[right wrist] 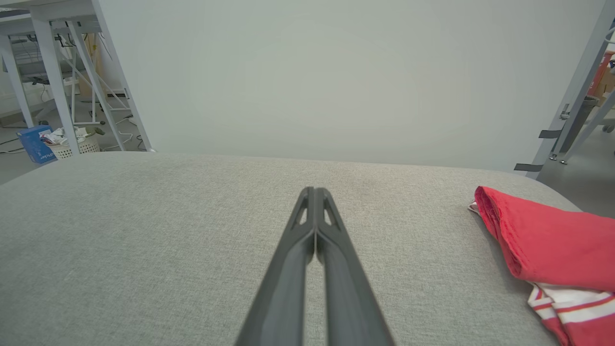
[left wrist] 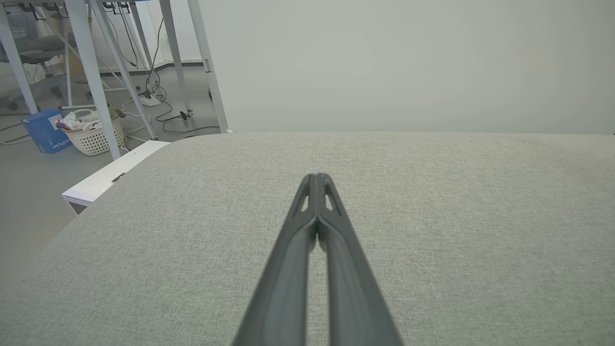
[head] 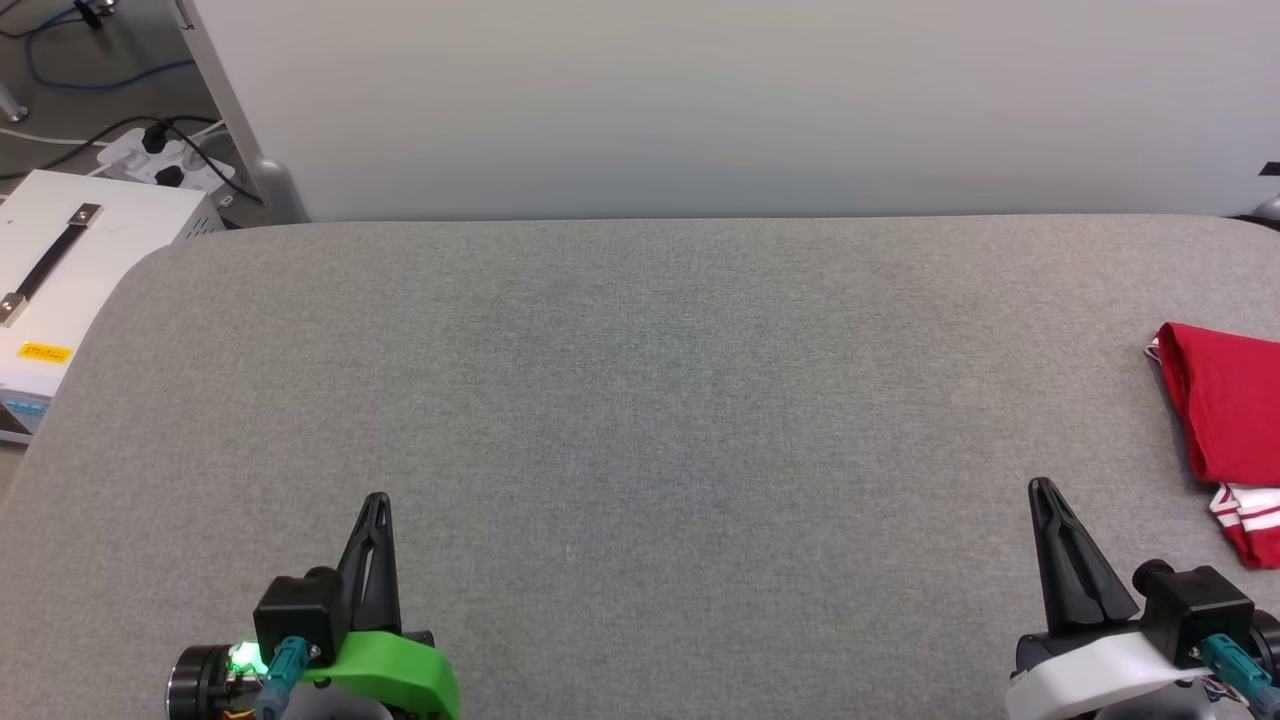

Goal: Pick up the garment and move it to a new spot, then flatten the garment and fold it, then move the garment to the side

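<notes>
Off the left edge of the table, a white box with a strap handle sits on the floor. The left gripper hovers over the near edge toward the left corner, its fingers pressed together on nothing; the left wrist view shows the two tips meeting above bare grey cloth. Toward the near right corner the right gripper has its fingers together too, and empty. Past it, the garment lies by the right edge as a red folded bundle, striped trim showing at its near end, apart from both grippers.

Judging by this, the fold looks done and the garment set aside. The risks lie on the right. If the right arm swings outward it could catch the loose striped trim and drag the fold open. A nudge could also push the bundle over the right edge, since it lies close to it.

Count: one box, one table, two grippers, one garment.
</notes>
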You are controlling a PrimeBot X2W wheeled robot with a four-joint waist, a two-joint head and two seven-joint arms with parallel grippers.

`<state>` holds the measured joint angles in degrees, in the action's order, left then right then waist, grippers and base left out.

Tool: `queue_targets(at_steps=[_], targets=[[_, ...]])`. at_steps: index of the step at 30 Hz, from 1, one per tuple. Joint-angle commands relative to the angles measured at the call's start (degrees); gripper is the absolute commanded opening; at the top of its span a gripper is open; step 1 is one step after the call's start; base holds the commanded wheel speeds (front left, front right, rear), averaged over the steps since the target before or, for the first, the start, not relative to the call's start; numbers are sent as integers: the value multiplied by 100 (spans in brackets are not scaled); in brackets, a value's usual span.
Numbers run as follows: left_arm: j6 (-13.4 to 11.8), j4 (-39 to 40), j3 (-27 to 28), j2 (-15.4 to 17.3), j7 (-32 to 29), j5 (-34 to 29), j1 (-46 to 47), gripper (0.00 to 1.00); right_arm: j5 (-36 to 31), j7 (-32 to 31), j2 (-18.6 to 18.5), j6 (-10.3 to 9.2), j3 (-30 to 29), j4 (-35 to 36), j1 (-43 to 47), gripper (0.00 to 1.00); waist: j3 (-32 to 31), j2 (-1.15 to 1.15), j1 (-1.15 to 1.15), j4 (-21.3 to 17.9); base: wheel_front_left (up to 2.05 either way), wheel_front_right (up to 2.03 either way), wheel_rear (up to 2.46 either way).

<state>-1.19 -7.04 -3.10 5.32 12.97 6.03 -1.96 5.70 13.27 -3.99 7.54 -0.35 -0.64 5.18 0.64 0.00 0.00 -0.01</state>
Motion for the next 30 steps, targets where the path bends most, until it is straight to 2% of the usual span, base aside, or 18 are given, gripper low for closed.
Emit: queue_targets(at_steps=[1, 30], targets=[[15, 33, 29, -30, -40, -46, 25, 0, -41, -44, 12, -1, -1, 9, -68, 0, -1, 0, 0, 0, 0, 0, 0], [43, 211, 104, -87, -374, -194, 71, 0, -181, -385, 39, -2, 9, 24, -188, 0, -18, 0, 0, 0, 0, 0, 0]])
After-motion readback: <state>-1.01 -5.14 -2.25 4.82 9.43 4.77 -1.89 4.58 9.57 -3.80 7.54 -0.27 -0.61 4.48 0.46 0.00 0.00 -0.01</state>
